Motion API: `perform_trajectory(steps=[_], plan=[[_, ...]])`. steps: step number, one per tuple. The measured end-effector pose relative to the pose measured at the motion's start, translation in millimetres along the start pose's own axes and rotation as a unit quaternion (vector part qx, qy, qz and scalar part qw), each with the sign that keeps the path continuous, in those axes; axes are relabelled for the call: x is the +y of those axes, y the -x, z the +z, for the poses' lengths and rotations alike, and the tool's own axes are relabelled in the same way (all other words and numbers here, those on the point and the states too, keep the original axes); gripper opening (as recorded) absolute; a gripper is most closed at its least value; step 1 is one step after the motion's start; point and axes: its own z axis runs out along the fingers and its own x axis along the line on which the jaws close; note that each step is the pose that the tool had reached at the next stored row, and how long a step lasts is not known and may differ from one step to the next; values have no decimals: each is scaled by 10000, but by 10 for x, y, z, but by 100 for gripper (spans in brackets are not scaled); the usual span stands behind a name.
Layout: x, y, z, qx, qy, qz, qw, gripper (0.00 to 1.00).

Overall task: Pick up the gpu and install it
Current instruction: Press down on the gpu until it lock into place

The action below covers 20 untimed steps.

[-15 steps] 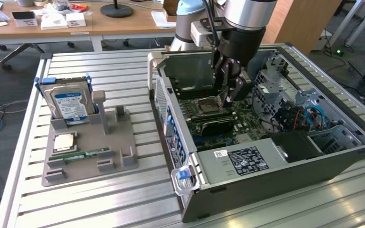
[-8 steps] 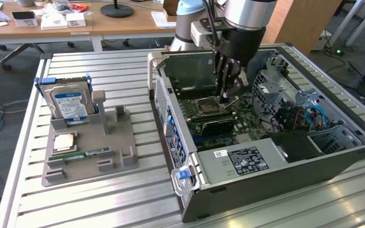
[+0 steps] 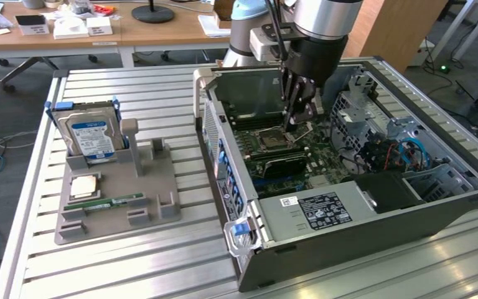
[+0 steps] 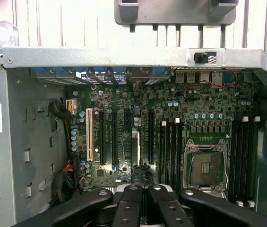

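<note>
My fingers are pressed together low over the motherboard, with the gpu edge-on in its slot just beyond; one slip and I could scrape the board or tilt the card.

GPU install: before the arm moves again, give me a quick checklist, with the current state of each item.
1. Side of the case open, motherboard exposed: ok.
2. Gripper inside the case, above the motherboard: ok.
3. Jaws shut: ok.
4. Anything held between the jaws: no.
5. gpu standing on edge on the motherboard: ok; fully seated in its slot: cannot tell.
6. Hard drive upright in the grey holder, away from the arm: ok.
</note>
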Motion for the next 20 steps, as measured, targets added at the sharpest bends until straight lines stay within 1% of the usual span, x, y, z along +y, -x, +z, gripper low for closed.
perform_trajectory(steps=[9, 20], plan=[[0, 0, 13, 0, 0, 1, 10000, 11], [3, -4, 206, 0, 0, 0, 10000, 11]])
